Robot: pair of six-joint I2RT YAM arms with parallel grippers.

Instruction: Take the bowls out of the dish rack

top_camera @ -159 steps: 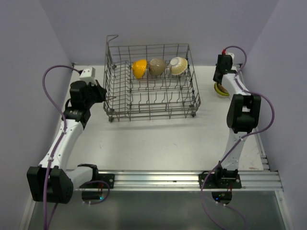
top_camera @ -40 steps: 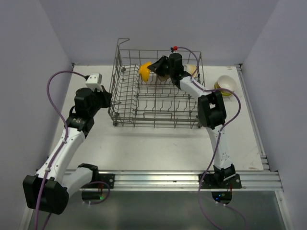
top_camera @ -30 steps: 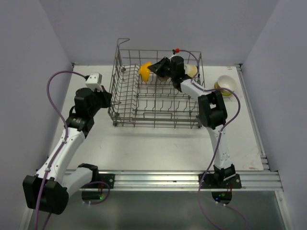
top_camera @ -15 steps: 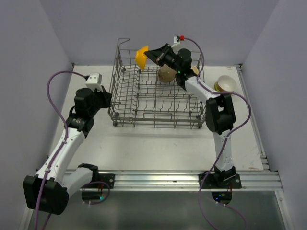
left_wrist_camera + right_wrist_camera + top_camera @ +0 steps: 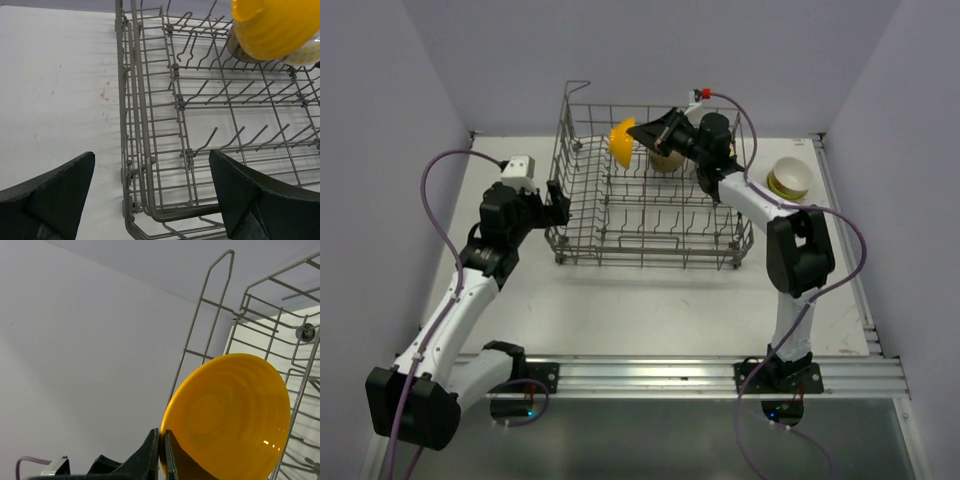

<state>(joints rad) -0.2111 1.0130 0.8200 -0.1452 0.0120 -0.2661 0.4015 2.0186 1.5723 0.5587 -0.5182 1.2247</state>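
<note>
The rack stood at the middle of the worktop's far edge; a tan bowl sat among its far tines. The right gripper was pinched shut on the rim of the yellow bowl, which hung tilted above the tines near the rack's far-left corner, close to the handle loop. The left gripper gaped wide astride the rack's left wall, gripping nothing. The lift looked well begun; the carry would go best by raising the bowl above the tall sides before swinging right, clear of loop and wall; the rim pinch seemed thin, so a slow swing would be wise; a white bowl near the far-right corner suggested where to set it down.
</note>
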